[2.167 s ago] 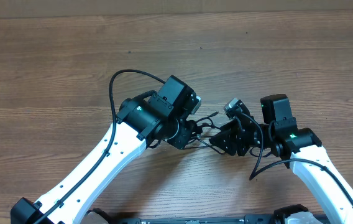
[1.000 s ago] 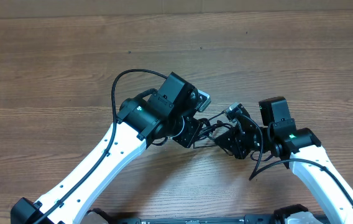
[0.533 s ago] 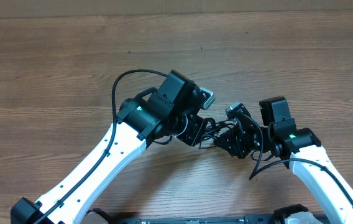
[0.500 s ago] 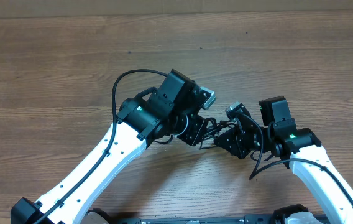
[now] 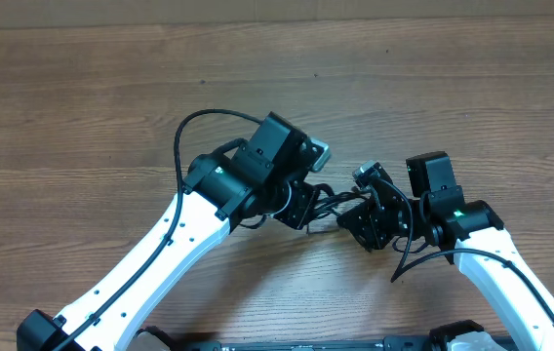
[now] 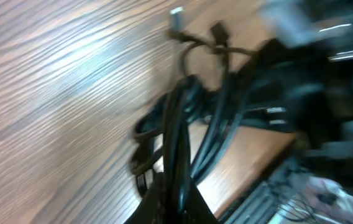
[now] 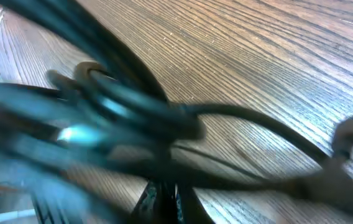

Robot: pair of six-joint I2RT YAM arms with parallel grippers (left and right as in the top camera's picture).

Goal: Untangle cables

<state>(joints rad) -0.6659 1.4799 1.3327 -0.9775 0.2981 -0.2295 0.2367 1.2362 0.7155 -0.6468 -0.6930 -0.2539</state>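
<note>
A bunch of thin black cables [image 5: 333, 203] hangs tangled between my two grippers, well above the wooden table [image 5: 111, 97]. My left gripper [image 5: 308, 207] is shut on several strands of the cables [image 6: 183, 137], which run up from its jaws to a loop with small plugs [image 6: 176, 17]. My right gripper [image 5: 360, 216] faces it from the right and is shut on the cables [image 7: 133, 106]; one strand trails right to a plug [image 7: 346, 134]. Both wrist views are motion-blurred.
The two arms meet near the table's front middle, wrists a few centimetres apart. A thick black arm wire [image 5: 199, 122] loops above the left arm, another [image 5: 423, 258] hangs by the right arm. The table's far edge [image 5: 277, 19] runs along the top.
The right gripper has closed onto the cables. The left gripper drew slightly back left after swinging toward the right one, and the bunch between them pulled a little straighter.
</note>
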